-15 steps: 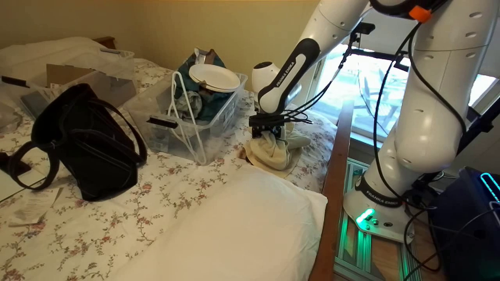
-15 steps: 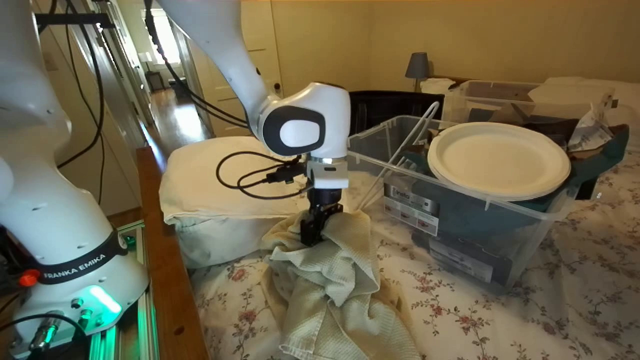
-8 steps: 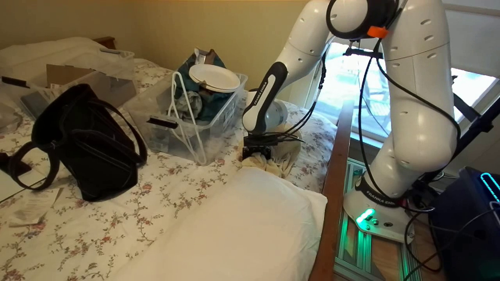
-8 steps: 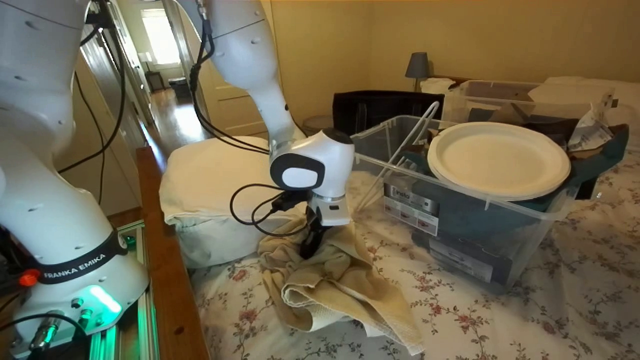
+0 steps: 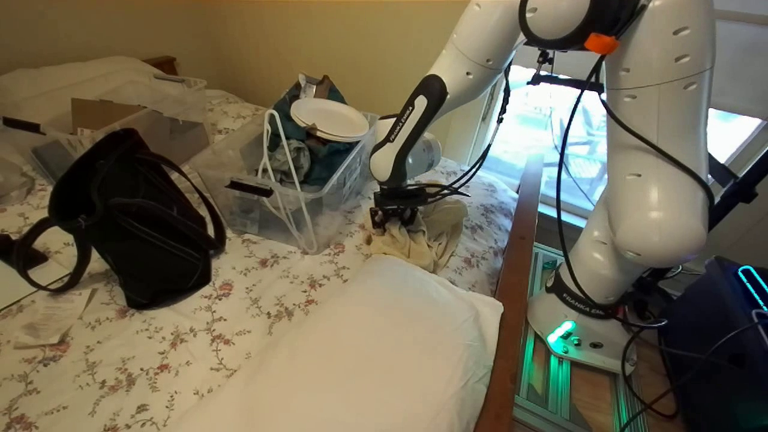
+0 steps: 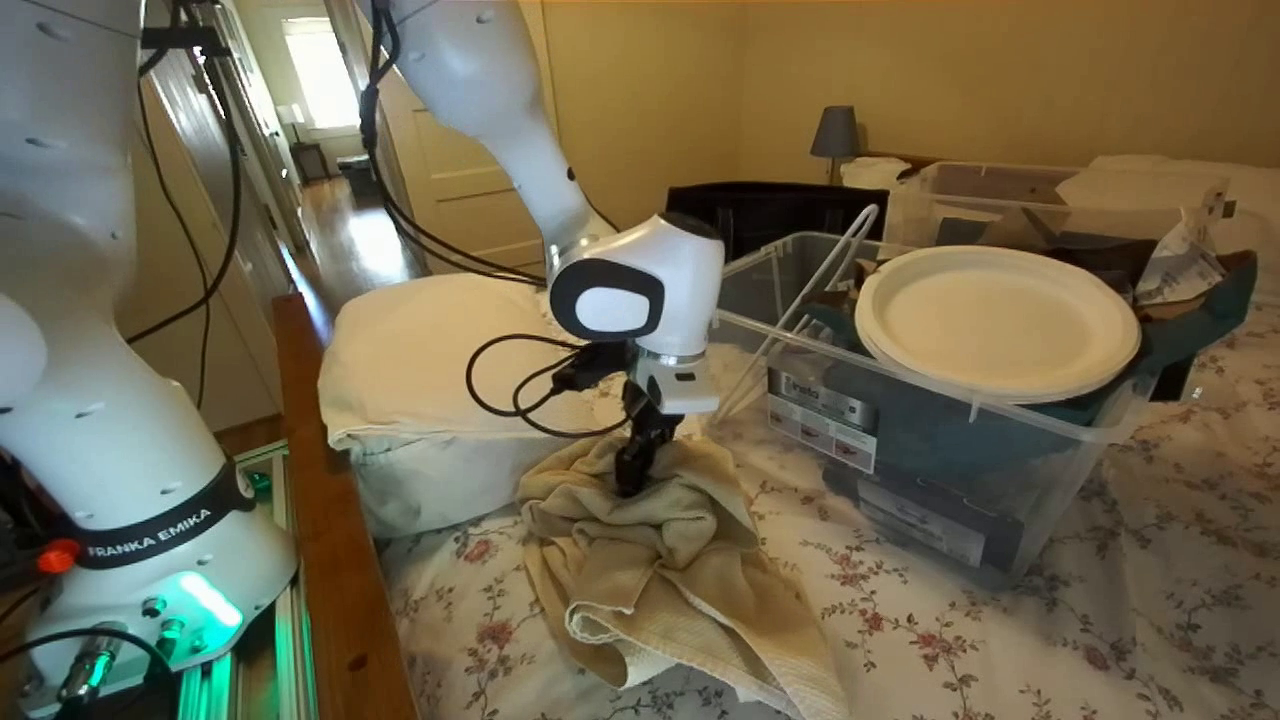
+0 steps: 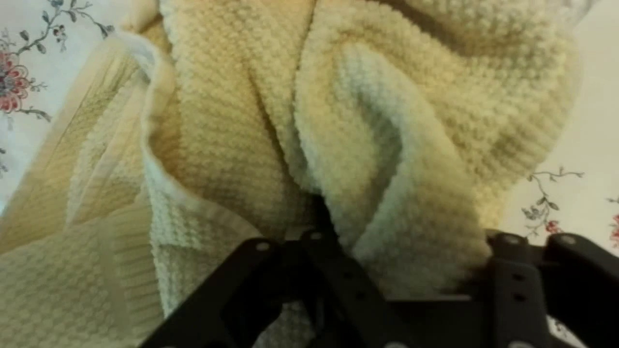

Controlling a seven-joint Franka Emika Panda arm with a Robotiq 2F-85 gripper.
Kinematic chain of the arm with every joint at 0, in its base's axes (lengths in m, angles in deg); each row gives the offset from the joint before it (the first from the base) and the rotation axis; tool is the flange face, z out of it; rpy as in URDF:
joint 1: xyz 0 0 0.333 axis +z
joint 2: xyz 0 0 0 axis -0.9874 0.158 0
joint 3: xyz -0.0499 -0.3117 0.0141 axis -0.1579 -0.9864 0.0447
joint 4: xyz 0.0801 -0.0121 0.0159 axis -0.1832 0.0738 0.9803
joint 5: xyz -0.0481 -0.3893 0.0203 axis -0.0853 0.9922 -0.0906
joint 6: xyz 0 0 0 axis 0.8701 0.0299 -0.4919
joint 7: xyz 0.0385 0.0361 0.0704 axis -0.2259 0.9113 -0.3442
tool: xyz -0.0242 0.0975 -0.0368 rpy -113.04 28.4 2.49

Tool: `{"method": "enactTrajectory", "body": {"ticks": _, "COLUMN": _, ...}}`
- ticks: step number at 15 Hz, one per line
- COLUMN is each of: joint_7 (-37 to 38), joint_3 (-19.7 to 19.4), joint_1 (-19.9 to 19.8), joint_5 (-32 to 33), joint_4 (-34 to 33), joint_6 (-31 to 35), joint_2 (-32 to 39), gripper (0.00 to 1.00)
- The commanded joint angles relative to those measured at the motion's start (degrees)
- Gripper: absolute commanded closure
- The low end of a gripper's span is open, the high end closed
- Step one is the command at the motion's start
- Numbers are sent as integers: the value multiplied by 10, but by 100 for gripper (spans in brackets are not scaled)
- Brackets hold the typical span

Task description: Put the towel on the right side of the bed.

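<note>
Near the wood-railed edge of the flowered surface (image 6: pixel 950 640), the pale cream towel (image 6: pixel 690 600) is laid in crumpled folds, apart from the brown rail (image 6: pixel 340 560). From above, the tool (image 7: pixel 411 238) is pointed down into the heap. Its grasp is shown most closely in the wrist view: the fingers (image 7: pixel 515 287) are parted, and a thick fold of nubby cloth is framed between them; whether that fold is pinched or merely surrounded cannot be told. Printed flowers (image 7: pixel 12 82) are also seen there, on both sides of the towel.

In an exterior view the towel's spread is displayed almost whole, its pale hem (image 6: pixel 592 636) turned up, with white bedding (image 6: pixel 430 480) placed just behind it along the same edge. In an exterior view where a black bag (image 5: pixel 156 234) is plainly shown, the bedding is seen in front, and the lower part of the towel is hidden by it.

In both exterior views a transparent bin (image 6: pixel 1060 490), topped with white plates (image 6: pixel 1000 320), is found farther from the railed edge, apart from the towel. In an exterior view a grey lamp (image 6: pixel 834 135) is shown beyond the bin.
</note>
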Motion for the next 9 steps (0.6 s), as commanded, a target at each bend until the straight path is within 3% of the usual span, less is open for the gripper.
{"method": "enactTrajectory", "body": {"ticks": 1, "joint_7": 76, "joint_3": -83, "joint_1": 67, "joint_5": 96, "joint_4": 55, "joint_6": -18, "joint_2": -93, "gripper": 19}}
{"method": "enactTrajectory", "body": {"ticks": 4, "joint_7": 150, "joint_3": -120, "joint_1": 90, "joint_5": 199, "joint_4": 62, "joint_6": -42, "joint_2": -137, "gripper": 1}}
{"method": "enactTrajectory", "body": {"ticks": 7, "joint_7": 183, "joint_3": -110, "joint_1": 77, "joint_5": 257, "joint_4": 70, "joint_6": -66, "joint_2": -183, "gripper": 0}}
{"method": "enactTrajectory", "body": {"ticks": 9, "joint_7": 157, "joint_3": -84, "joint_1": 57, "joint_5": 244, "joint_4": 85, "joint_6": -66, "joint_2": -227, "gripper": 0}}
